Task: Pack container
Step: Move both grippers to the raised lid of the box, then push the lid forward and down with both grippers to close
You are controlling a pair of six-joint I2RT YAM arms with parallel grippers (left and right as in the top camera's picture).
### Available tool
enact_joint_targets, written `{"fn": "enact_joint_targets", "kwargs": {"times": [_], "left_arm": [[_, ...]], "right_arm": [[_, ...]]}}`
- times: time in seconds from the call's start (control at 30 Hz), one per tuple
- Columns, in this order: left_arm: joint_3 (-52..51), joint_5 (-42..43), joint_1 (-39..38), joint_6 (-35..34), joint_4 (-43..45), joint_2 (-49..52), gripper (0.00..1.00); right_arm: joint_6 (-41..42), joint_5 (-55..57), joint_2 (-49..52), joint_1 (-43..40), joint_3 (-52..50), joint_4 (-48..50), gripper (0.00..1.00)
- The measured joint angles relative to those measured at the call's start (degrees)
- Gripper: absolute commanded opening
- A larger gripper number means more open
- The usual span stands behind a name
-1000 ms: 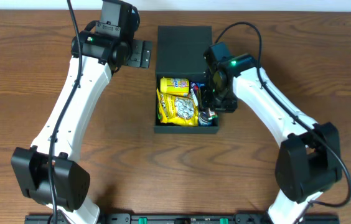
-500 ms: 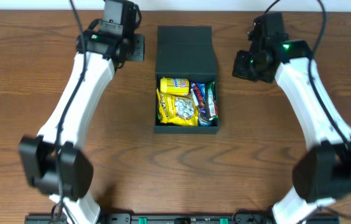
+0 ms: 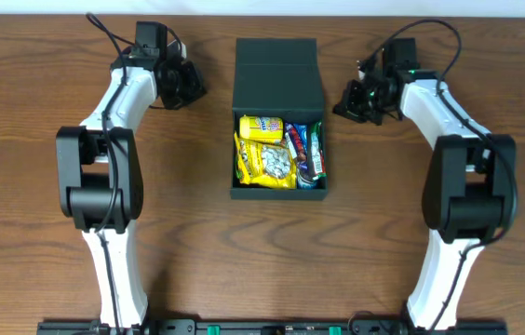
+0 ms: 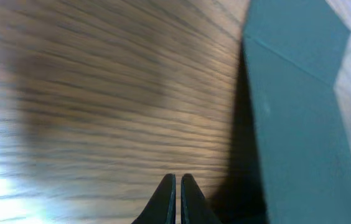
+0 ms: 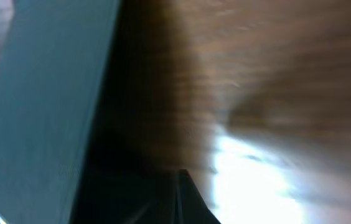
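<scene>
Now: container at mid table, flap lid open, snack pkts inside. L gripper pinched closed, empty, left of lid. R gripper likewise, right side. Packing looks done; nxt: fold lid down.

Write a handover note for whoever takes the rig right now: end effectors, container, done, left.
The left end effector is shut and empty, over the wooden table left of the box.
The right end effector looks shut and empty, right of the box; that view is blurred.
The dark teal-green matte square container sits mid-table, with its hinged flap lid open and lying back.
Done: the yellow snack packet and the blue, red and green bars are inside.
Left: probably only closing the lid; no loose packets visible overhead.
</scene>
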Motion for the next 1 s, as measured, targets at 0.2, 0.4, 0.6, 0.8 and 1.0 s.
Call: {"fn": "enact_joint_targets", "kwargs": {"times": [0.2, 0.4, 0.6, 0.8, 1.0], "left_arm": [[0.00, 5.81, -1.92, -4.42, 4.33, 3.02, 0.06], [0.00, 7.23, -2.99, -5.88, 3.91, 3.28, 0.06], [0.00, 7.15, -4.85, -6.29, 4.17, 3.28, 0.06], [0.00, 7.06, -4.44, -6.32, 5.29, 3.28, 0.06], [0.02, 9.01, -3.82, -6.27, 9.16, 3.28, 0.06]], "right_arm": [[4.11, -5.57, 3.63, 0.00, 0.00, 6.54, 0.02], [7.13, -10.75, 7.41, 0.02, 0.26, 10.10, 0.01], [8.09, -16.72, 7.61, 0.35, 0.52, 16.17, 0.01], [7.76, -24.74, 7.93, 0.17, 0.61, 25.14, 0.02], [6.03, -31.15, 8.35, -0.17, 0.61, 27.26, 0.02]]}}
